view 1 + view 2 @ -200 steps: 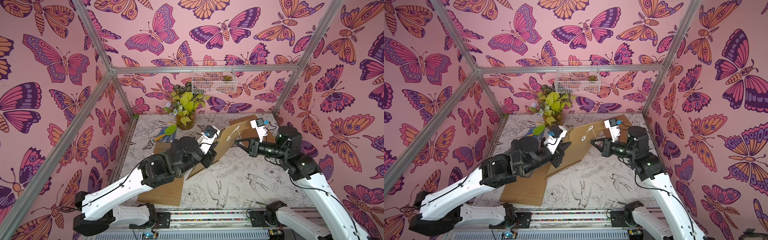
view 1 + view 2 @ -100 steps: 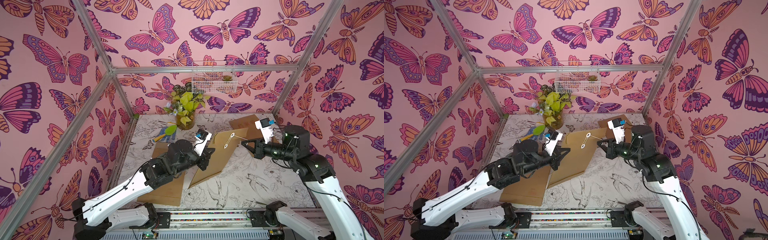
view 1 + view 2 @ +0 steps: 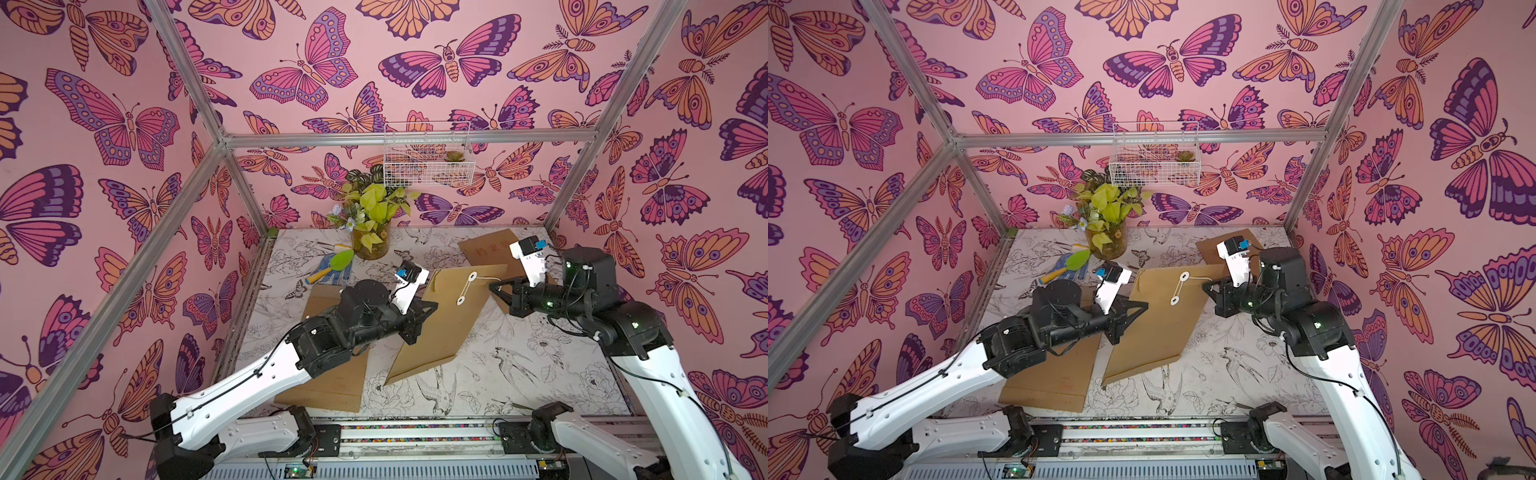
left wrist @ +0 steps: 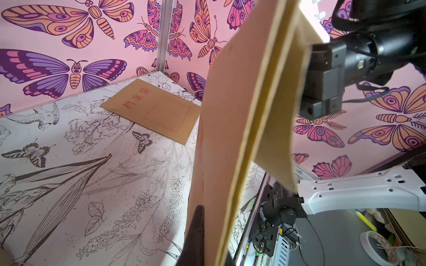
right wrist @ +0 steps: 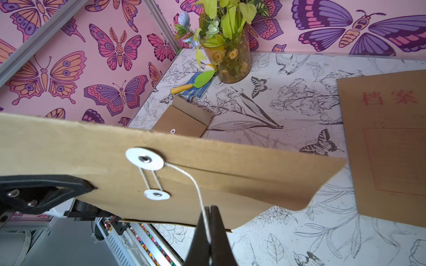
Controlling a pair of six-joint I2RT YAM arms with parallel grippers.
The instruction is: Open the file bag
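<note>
Pinching string (image 5: 194,184): right gripper (image 5: 210,208) | left gripper (image 3: 430,306) clamps file bag (image 3: 440,332) | spare bag (image 4: 152,108) reads 档案袋

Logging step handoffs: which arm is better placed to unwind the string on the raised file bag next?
Right. The right hand is shut on the string, which loops between the two white discs. The left hand clamps the file bag edge, holding it up, so it should probably just steady it.

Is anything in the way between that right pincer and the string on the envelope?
Nothing visible: the right pincer is shut on the string, and the left pincer holds the file bag up.
</note>
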